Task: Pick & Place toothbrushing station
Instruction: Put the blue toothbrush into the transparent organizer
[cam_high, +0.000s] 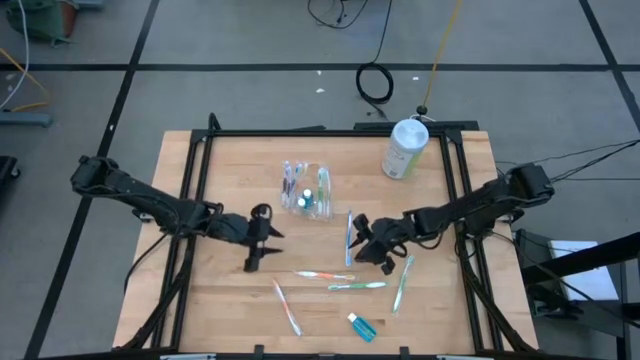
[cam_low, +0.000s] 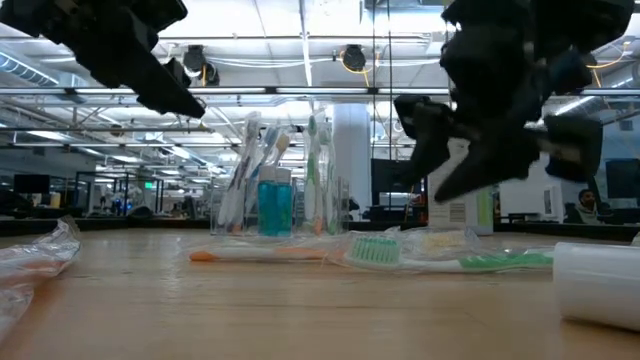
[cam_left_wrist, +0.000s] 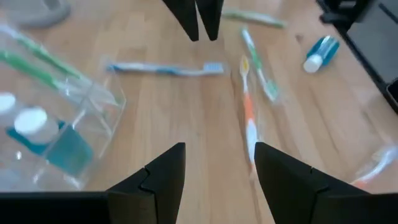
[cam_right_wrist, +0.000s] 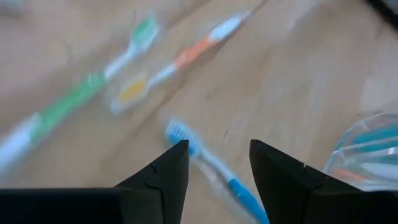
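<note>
Hovering over the blue toothbrush (cam_high: 349, 236), right pincer (cam_high: 365, 243) spread, positioned for pickup; left pincer (cam_high: 262, 237) spread, empty, waiting.

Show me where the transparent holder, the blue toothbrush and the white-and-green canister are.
transparent holder (cam_high: 310, 190): high view, its clear wall.
blue toothbrush (cam_high: 349, 236): high view, middle of its handle.
white-and-green canister (cam_high: 405, 148): high view, its side.

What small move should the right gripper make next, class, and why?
Probably lower onto the blue toothbrush and close. The right gripper hovers over it with jaws open and empty, the brush lying loose on the table beside the clear holder, which already stands filled with brushes.
</note>
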